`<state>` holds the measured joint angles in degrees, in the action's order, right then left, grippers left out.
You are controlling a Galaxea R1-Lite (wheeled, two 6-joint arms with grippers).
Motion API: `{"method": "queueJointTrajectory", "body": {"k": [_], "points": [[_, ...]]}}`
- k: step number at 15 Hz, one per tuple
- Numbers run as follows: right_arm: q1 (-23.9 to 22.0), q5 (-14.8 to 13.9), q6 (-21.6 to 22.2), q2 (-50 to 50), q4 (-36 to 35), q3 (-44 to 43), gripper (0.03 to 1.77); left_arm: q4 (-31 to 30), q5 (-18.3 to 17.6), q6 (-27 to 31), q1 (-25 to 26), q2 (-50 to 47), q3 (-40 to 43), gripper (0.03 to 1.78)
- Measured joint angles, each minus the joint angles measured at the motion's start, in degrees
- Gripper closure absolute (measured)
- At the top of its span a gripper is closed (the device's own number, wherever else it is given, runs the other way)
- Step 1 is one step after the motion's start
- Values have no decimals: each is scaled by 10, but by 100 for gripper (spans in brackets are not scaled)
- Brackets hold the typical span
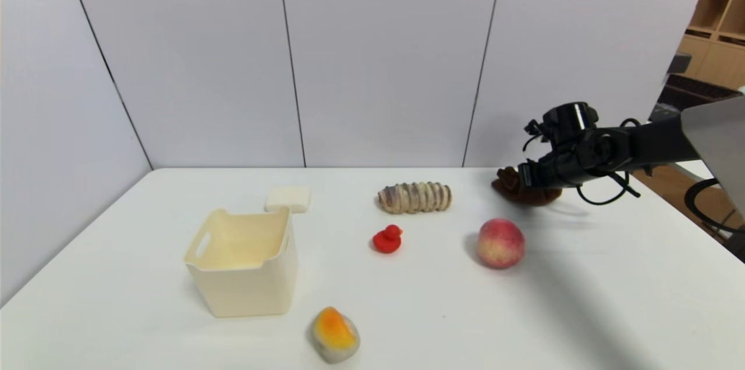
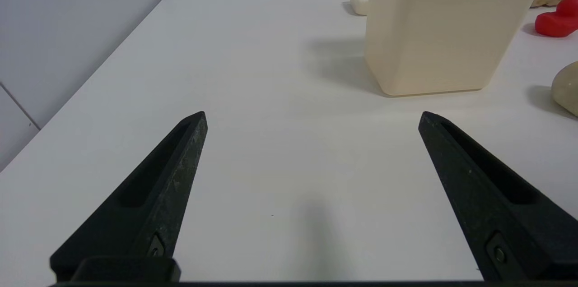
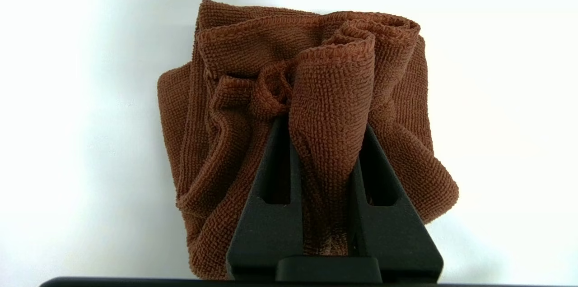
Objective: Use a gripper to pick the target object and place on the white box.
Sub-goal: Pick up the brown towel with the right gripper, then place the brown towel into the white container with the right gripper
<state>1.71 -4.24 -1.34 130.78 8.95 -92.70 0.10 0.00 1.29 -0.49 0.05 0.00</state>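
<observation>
Right gripper (image 3: 325, 142): closed on the brown towel, a raised fold pinched between its fingers; at the back right of the table, arm reaching in from the right.
Brown towel (image 3: 397, 111): bunched, at the table's back right, gripper over it; well apart from the white box.
Towel axis: in the head view the long axis runs roughly left-right; the pinched fold lies along the fingers and sticks out past their tips.
Peach (image 1: 501, 243): in front of the towel, just beside it.
Striped roll (image 1: 415, 198): left of the towel, long axis left-right.
Red duck (image 1: 387, 239): in front of the roll, near it.
White block (image 1: 288, 199): flat, behind the box.
White box (image 1: 241, 265): upright on the left half, slot handles, open top.
Orange-and-grey stone (image 1: 335, 335): front of table, right of the box.
Left gripper (image 2: 313, 118): idle above the table's left front, fingers wide apart, nothing between them.
Table (image 1: 407, 312): white, smooth, arm's shadow at right.
Room: pale panels (image 1: 390, 56) with dark seams behind and left; wooden shelving (image 1: 719, 9) at far right.
</observation>
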Motion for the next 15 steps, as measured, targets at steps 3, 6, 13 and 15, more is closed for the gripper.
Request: {"method": "queueJointTrajectory", "body": {"k": [3, 6, 13, 15], "points": [[3, 3, 3, -35, 22, 0, 151, 0, 0, 0, 0, 0, 0, 12], [13, 4, 4, -72, 38, 0, 151, 0, 0, 0, 0, 0, 0, 12], [59, 6, 6, -155, 70, -21, 151, 0, 0, 0, 0, 0, 0, 12], [85, 5, 6, -177, 70, -43, 151, 0, 0, 0, 0, 0, 0, 12]]}}
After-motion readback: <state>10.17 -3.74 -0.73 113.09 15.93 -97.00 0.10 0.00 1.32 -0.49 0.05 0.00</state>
